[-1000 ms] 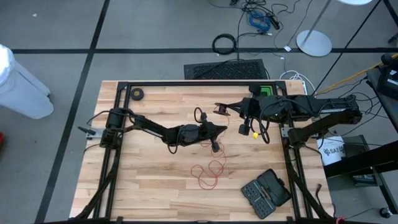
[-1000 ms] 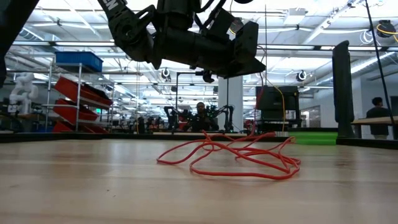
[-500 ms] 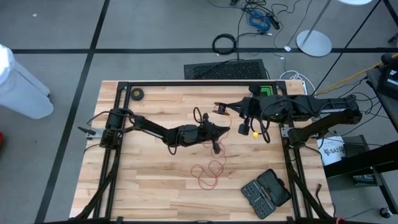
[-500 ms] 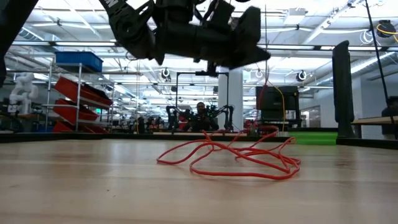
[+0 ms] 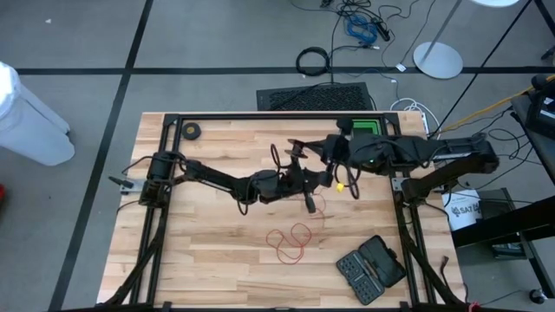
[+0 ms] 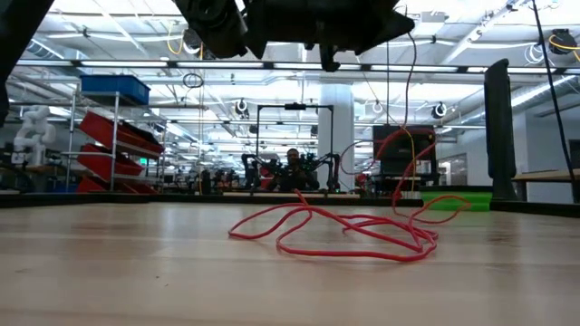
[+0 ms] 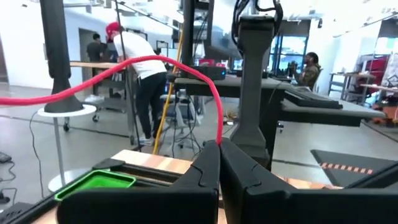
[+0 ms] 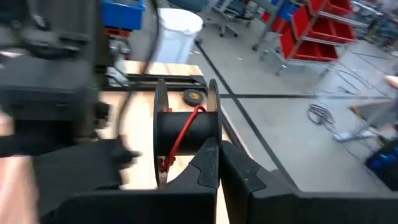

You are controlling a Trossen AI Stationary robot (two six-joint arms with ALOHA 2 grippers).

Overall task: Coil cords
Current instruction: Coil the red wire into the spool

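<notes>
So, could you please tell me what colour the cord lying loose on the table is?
The cord is red, seen most clearly in the low view.

Both arms are dark, almost black, built of slim jointed segments on black frame rails, with loose black cables looping beside them. The left gripper ends in two matte black, wedge-shaped fingers. The right gripper looks the same, with a small yellow tag hanging near its wrist.
</notes>
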